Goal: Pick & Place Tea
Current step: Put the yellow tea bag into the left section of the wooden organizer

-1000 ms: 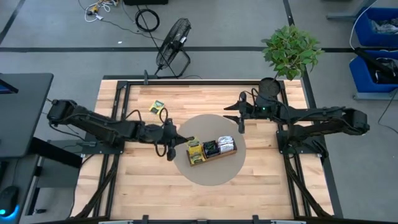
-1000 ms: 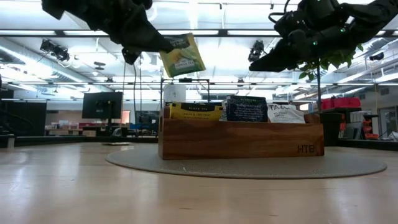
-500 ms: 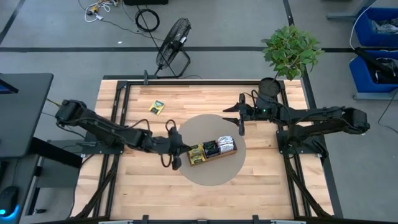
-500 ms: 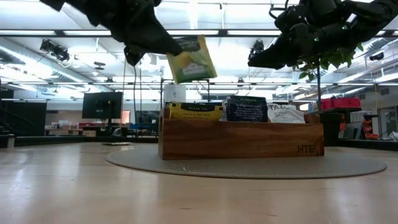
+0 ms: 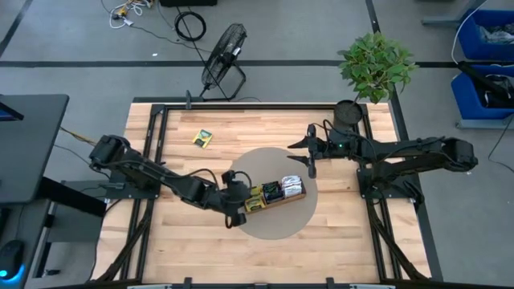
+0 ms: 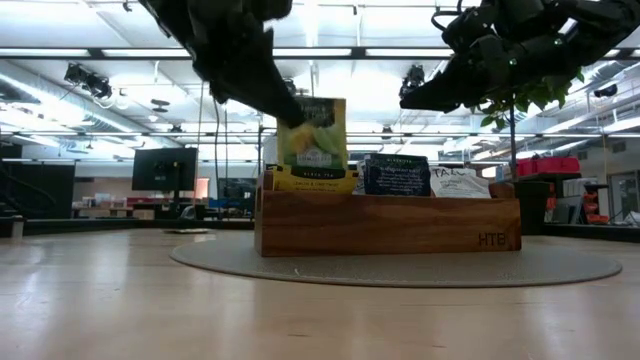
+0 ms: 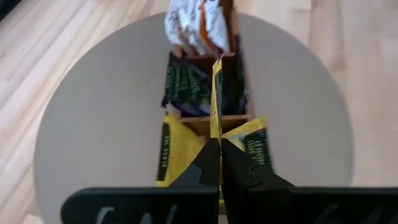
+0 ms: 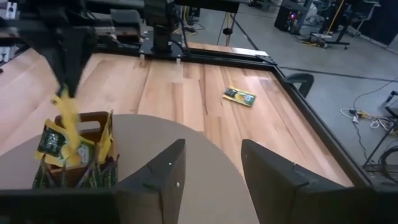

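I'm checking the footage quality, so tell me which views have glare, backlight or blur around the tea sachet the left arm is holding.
Low view: bright ceiling strip lights backlight the scene, leaving the left gripper a near silhouette, though the held sachet stays readable. Left wrist view: the sachet is edge-on and soft, the wooden tray slightly blurred. High view: even light, no glare on the round mat.

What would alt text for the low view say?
The left gripper holds a yellow-and-green tea sachet upright, its lower edge at the wooden tray's yellow compartment; the right gripper hangs open above the tray's other end.
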{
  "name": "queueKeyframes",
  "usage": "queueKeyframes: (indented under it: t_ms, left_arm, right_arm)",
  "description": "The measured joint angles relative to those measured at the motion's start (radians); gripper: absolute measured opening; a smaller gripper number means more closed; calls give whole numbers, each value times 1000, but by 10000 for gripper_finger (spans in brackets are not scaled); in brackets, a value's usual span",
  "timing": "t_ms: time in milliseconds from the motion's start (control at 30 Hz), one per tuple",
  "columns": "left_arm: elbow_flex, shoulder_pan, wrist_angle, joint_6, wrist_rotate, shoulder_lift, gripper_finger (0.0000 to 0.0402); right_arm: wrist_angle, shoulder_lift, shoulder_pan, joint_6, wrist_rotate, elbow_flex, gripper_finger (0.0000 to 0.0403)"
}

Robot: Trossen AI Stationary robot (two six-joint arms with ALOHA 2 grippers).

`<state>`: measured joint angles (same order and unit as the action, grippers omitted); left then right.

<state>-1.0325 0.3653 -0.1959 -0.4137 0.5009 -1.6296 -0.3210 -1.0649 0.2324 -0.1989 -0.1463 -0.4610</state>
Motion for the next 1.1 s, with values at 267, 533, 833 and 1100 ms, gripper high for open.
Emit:
queueKeyframes:
  t_ms: [267, 533, 833, 1100]
  left_arm:
    - [0, 10, -42, -2, 46, -40, 0]
    - [-1, 14, -46, 3, 49, -76, 0]
    - [0, 13, -38, 6, 26, -122, 3]
    - [0, 13, -35, 8, 19, -122, 6]
  right_arm:
    - [10, 0, -4, 8, 0, 0, 164]
    - [10, 0, -4, 8, 0, 0, 164]
    - [9, 0, -4, 7, 1, 0, 164]
    - [9, -1, -4, 7, 1, 0, 164]
